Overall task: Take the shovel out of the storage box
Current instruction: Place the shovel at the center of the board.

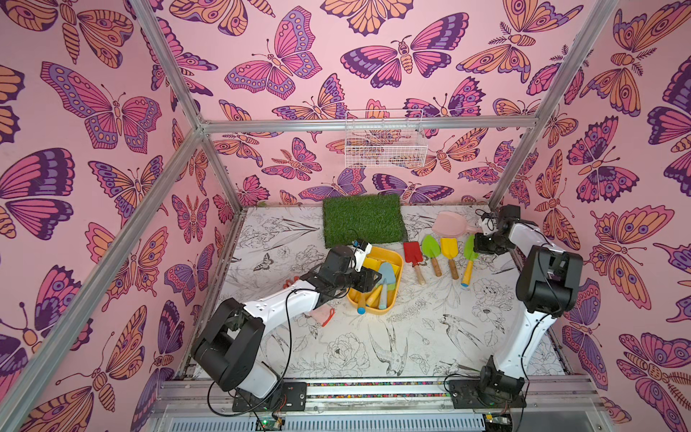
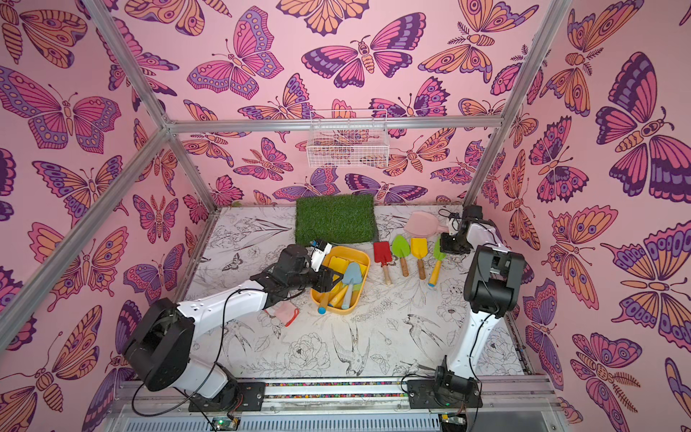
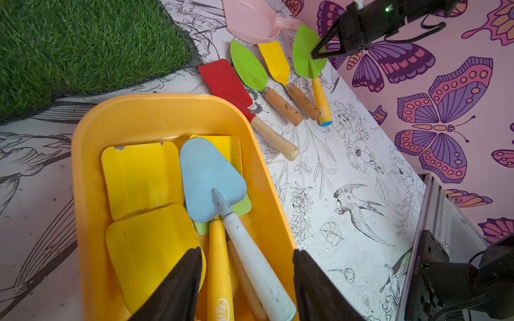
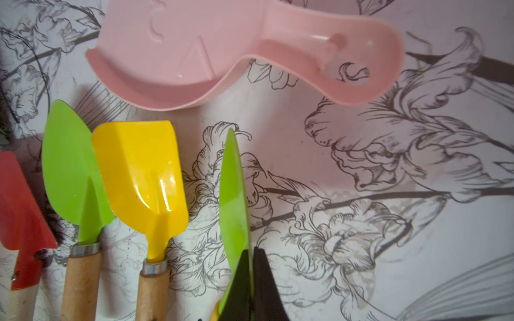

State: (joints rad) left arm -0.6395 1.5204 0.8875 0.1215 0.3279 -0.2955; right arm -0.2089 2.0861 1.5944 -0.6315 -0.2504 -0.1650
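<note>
In both top views I see open tabletop [image 1: 430, 336] off the near end of the storage box [image 1: 397, 262], with the grass mat [image 1: 364, 220] just behind it. The left wrist view shows inside: the blue shovel [image 3: 211, 178] lies in the box atop yellow blades [image 3: 141, 178], my left gripper [image 3: 246, 253] spread apart astride its white handle [image 3: 258, 266]. Right of the box, my right gripper [image 4: 251, 264] is clamped on the yellow-handled green shovel [image 4: 233, 194], blade on edge. The print [image 3: 222, 308] on a yellow handle [image 3: 218, 264] in the box is unreadable.
</note>
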